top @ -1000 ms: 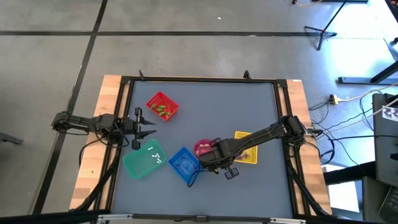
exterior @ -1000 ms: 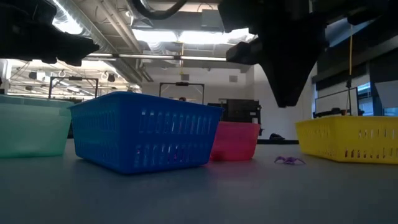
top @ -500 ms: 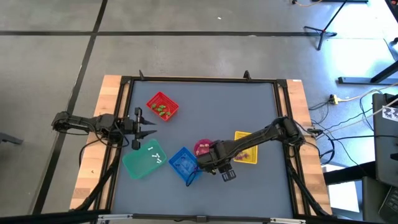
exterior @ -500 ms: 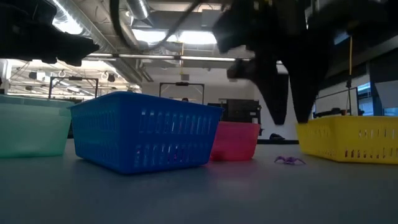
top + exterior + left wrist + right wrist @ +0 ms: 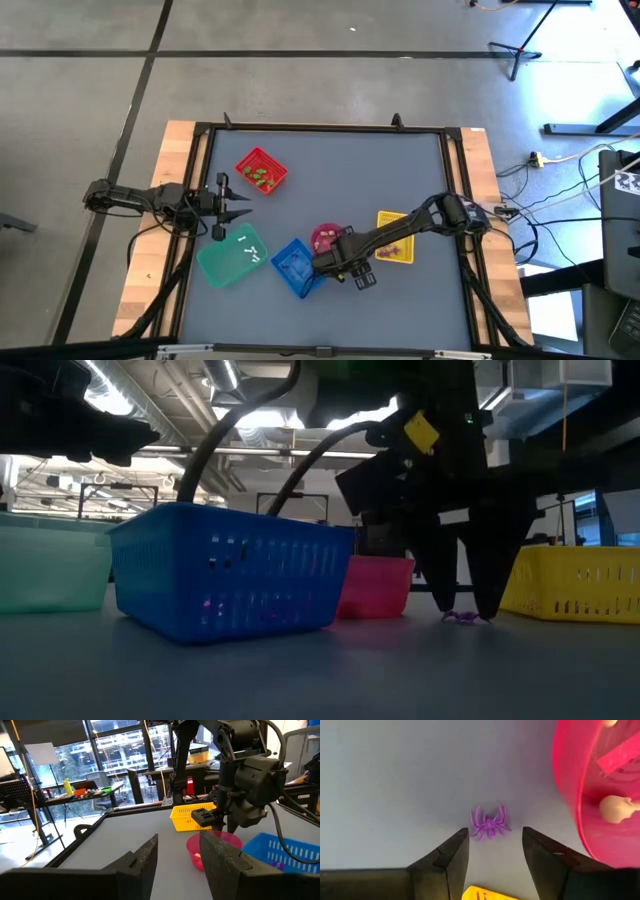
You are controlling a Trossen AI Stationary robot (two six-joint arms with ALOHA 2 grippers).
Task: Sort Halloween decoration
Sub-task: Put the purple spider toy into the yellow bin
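Note:
A purple spider trinket (image 5: 490,826) lies flat on the grey table beside the pink bowl (image 5: 600,785). My right gripper (image 5: 495,837) points down over it, open. Its fingertips stand just above the table on either side of the spider (image 5: 465,618) and touch nothing. In the high view the right gripper (image 5: 338,265) is between the blue basket (image 5: 295,265) and the yellow basket (image 5: 397,240). A cream skull (image 5: 615,809) lies in the pink bowl. My left gripper (image 5: 245,208) waits open and level at the table's left edge.
A red basket (image 5: 260,170) holding green trinkets stands at the far left. A teal basket (image 5: 230,255) with white pieces sits near my left gripper. The blue basket (image 5: 230,585) and the pink bowl (image 5: 378,585) stand close beside my right gripper. Bare table lies toward the near edge.
My right gripper has come down toward the table over the purple spider, and its fingers have opened from nearly shut to part open. The spider has stayed where it was.

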